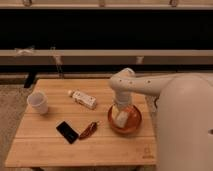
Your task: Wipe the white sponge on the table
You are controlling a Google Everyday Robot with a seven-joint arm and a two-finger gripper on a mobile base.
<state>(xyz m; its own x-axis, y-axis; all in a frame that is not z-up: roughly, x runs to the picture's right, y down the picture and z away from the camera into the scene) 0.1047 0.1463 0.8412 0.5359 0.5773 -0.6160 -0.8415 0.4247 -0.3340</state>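
The white sponge [121, 119] lies inside an orange bowl [134, 121], a pale block against the bowl's floor. The bowl stands at about 3 o'clock on the desk [45, 146], close to the right edge.

The gripper [120, 109] hangs straight down into the bowl from 12 o'clock, right over the sponge and at or very near its top. Whether the gripper is open or closed, or has hold of the sponge, I cannot tell. The white arm [145, 85] bends above it and runs off toward 3 o'clock into the robot's large pale body [187, 125].

The desk has a light plank top. Just beside the bowl at its 9 o'clock is a small reddish-brown object [88, 130], and next to that lies a black phone [67, 132], flat and set askew. A white bottle [83, 99] with a label lies on its side toward 12 o'clock. A white cup [38, 102] stands upright near the left edge, at about 10 o'clock.

Grey carpet [7, 107] shows to the left of the desk. Behind it a pale horizontal rail [75, 56] crosses a dark wall [100, 30].
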